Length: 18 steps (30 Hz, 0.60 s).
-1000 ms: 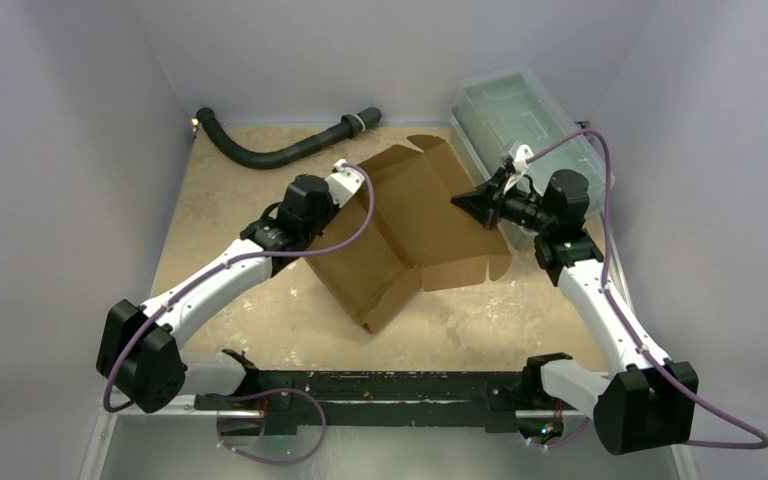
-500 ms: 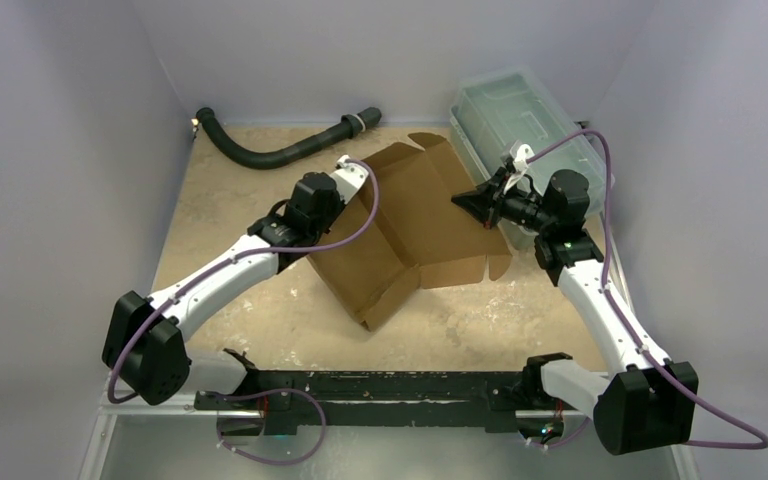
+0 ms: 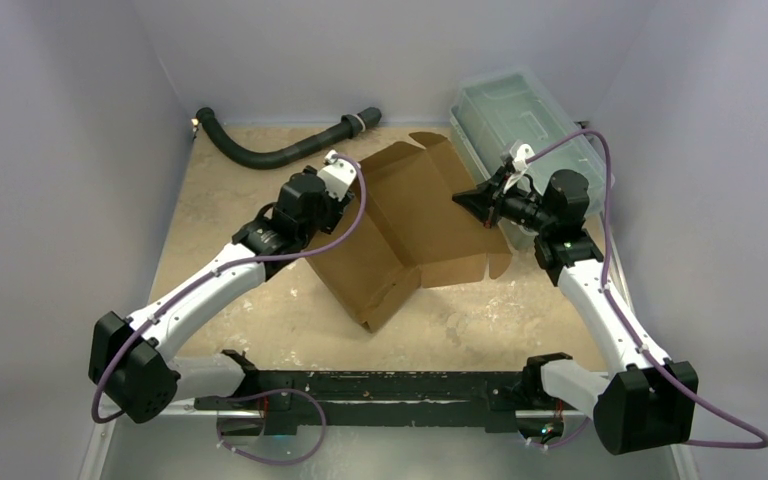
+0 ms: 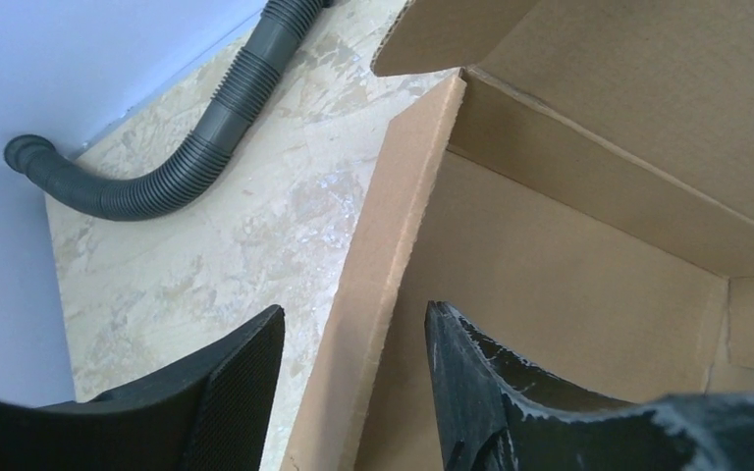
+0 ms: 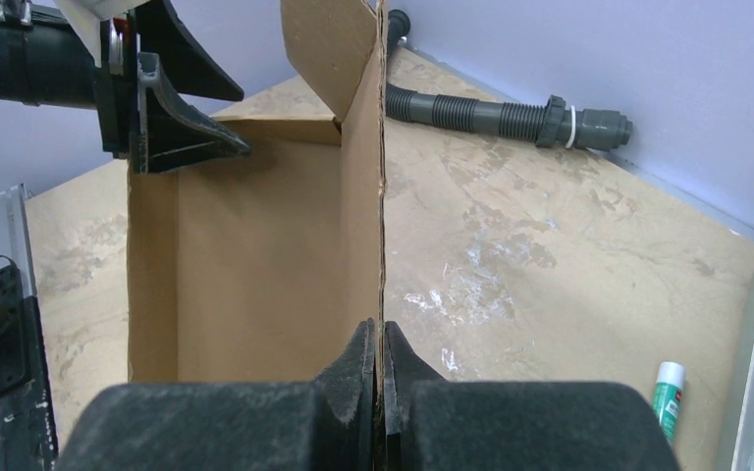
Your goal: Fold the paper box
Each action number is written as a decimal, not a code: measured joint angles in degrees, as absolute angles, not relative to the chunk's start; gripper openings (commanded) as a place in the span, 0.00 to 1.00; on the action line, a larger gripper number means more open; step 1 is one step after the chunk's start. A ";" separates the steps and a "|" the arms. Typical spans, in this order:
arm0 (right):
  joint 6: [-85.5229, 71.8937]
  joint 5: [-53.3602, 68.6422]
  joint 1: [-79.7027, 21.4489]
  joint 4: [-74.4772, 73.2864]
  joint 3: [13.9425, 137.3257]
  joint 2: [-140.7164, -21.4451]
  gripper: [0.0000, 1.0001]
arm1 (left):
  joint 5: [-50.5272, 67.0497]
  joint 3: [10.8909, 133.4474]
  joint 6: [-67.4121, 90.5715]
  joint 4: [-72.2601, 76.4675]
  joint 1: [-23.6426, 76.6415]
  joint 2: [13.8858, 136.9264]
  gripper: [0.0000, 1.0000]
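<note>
Release on the left side: the left claw [image 4: 353, 324] has just spread and now straddles one raised wall of the plain brown corrugated cardboard paper box [image 3: 410, 220], without gripping it. The box sits half-formed on the counter [image 3: 460, 320] between both claws. The right claw [image 5: 381, 334] pinches the opposite upright wall, so it alone probably steadies the box.

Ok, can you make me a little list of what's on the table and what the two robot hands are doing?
box: brown paper box, half folded, some walls standing up
left hand: left gripper open, one finger on each side of a box wall
right hand: right gripper shut on the edge of another standing wall
back of table: grey ribbed hose
back right: clear plastic bin, lid on
</note>
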State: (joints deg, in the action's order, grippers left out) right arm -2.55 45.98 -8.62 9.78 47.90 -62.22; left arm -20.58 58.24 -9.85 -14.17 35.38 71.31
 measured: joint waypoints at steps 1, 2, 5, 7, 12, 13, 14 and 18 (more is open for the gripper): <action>-2.52 45.98 -8.62 9.78 47.90 -62.24 0.00 | -20.29 58.28 -9.54 -14.33 35.38 71.26 0.55; -2.52 45.98 -8.62 9.78 47.90 -62.26 0.00 | -20.05 58.28 -9.43 -14.33 35.38 71.29 0.56; -2.50 45.98 -8.62 9.78 47.90 -62.28 0.00 | -19.35 59.00 -9.39 -14.44 35.38 72.40 0.53; -2.48 45.98 -8.62 9.78 47.90 -62.30 0.00 | -19.05 60.23 -9.56 -14.00 35.38 74.22 0.51; -2.35 45.98 -8.62 9.78 47.90 -62.37 0.00 | -18.90 61.19 -10.26 -11.92 35.38 77.91 0.35; -2.35 45.98 -8.62 9.82 47.90 -62.48 0.00 | -18.90 61.19 -10.46 -11.53 35.38 78.35 0.28; -2.33 45.95 -8.62 9.89 47.90 -62.61 0.00 | -18.90 61.28 -10.68 -11.18 35.38 78.87 0.20; -2.26 45.91 -8.62 9.89 47.90 -62.67 0.00 | -19.79 61.67 -12.53 -10.17 35.22 80.03 0.00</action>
